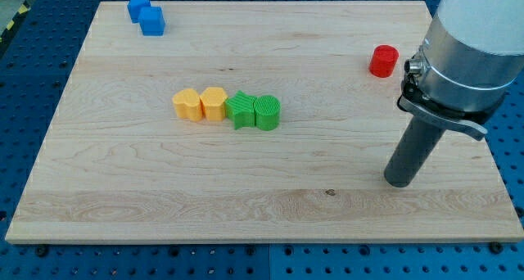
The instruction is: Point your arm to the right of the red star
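Note:
A red block [382, 60], round-looking from here, stands near the view's upper right on the wooden board [123, 190]. I see no clearly star-shaped red block. My tip [399, 182] rests on the board well below the red block and slightly to its right, not touching any block.
Two blue blocks [146, 15] stand together at the view's top left. In the middle, a row runs left to right: a yellow block [187, 104], a second yellow block [214, 103], a green star [241, 110] and a green cylinder [267, 113], all touching.

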